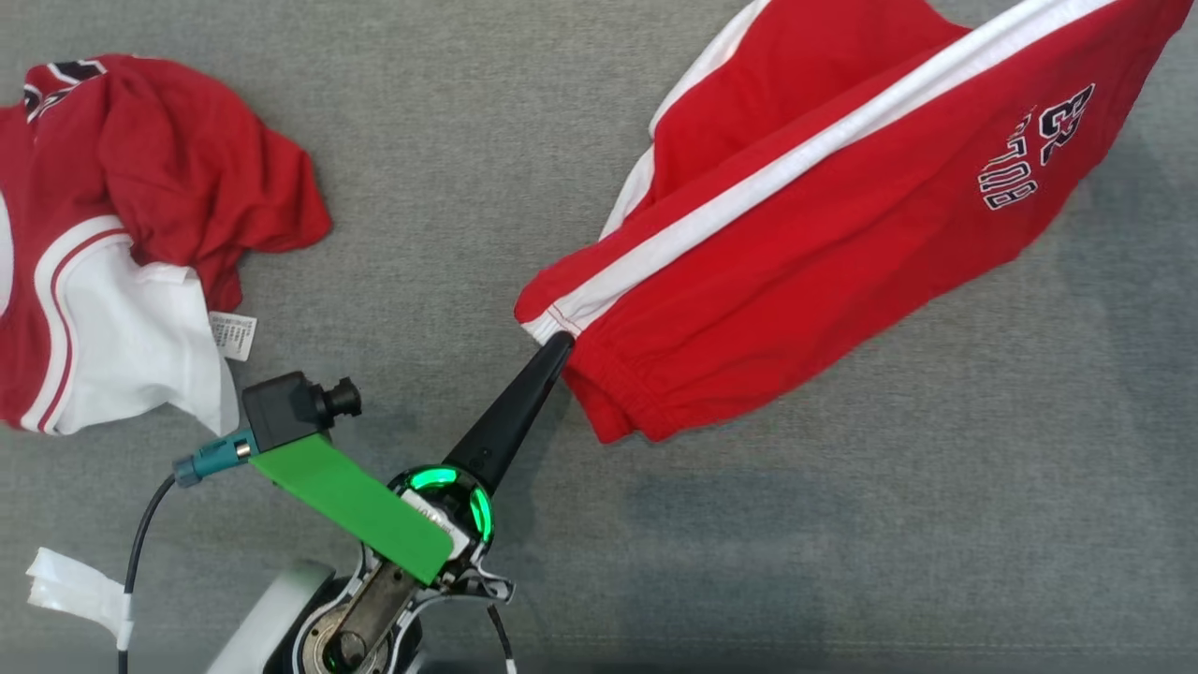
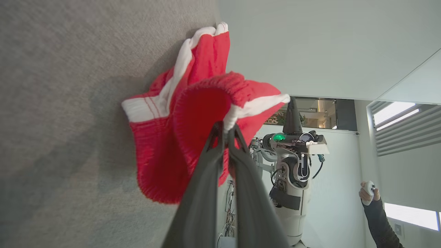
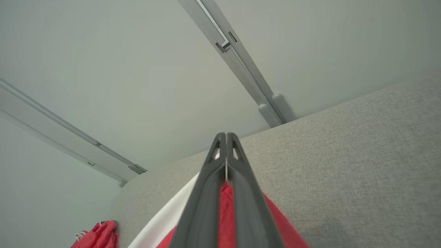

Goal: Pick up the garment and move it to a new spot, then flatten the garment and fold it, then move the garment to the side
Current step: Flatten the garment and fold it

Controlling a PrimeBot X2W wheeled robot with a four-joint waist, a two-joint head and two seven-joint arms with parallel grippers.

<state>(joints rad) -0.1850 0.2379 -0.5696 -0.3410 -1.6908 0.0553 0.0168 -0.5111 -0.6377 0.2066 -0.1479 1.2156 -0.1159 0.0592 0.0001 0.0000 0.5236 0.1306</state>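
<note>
Holding shorts (image 1: 796, 262) stretched over grey surface (image 1: 842, 543). Left gripper (image 1: 558, 346) pinched tight on waistband (image 1: 618, 412) corner. Right gripper (image 3: 225, 137) clamped on red cloth, I judge far end. Long axis runs up-right from left gripper in head view. Jersey (image 1: 140, 234) well left, so I'd lay shorts right of it.

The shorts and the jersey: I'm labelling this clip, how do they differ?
The shorts are stretched, pinched at the waistband by the left hand; the jersey lies crumpled on the grey surface, untouched. The shorts bear a long white stripe; the jersey shows a broad white panel. Both are red and white.
</note>
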